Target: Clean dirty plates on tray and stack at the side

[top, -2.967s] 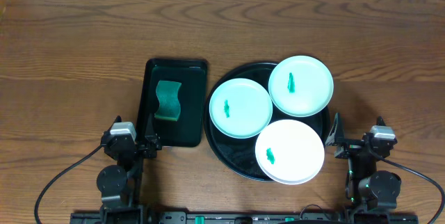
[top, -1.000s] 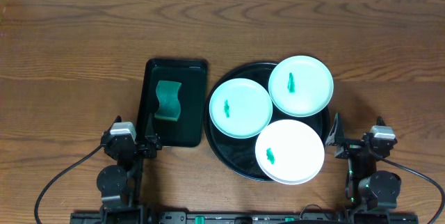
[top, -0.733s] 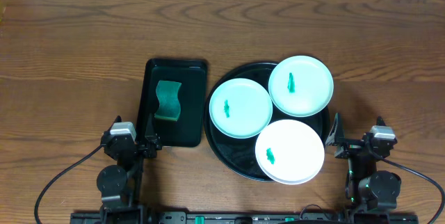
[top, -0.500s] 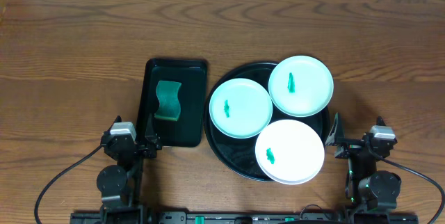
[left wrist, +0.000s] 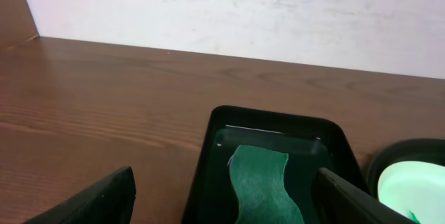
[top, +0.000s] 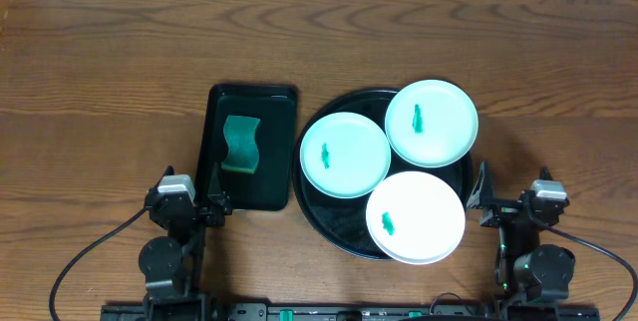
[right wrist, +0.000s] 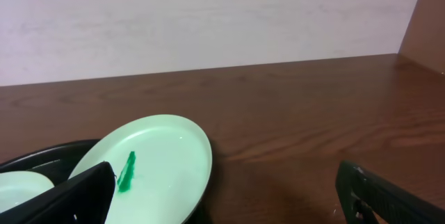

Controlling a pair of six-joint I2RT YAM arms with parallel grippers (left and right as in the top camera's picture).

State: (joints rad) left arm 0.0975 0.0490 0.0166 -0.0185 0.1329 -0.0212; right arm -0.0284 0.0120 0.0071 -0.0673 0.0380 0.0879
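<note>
Smears of green mark all three plates point(top: 345, 155), so cleaning looks not yet begun. They lie on the black tray point(top: 334, 219), ahead and to the left of the right pincer point(right wrist: 226, 167). The white plate point(top: 415, 215) is nearest it, at the tray's near edge. The first move likely turns on the sponge point(top: 240, 144) in the other black tray point(top: 279, 161). It lies straight ahead of the left pincer point(left wrist: 224, 174), its long axis running away from the jaws, so the left arm is plainly the nearer. Both pincers stand spread wide and hold nothing, and no plate is yet stacked on the table point(top: 100, 82).
</note>
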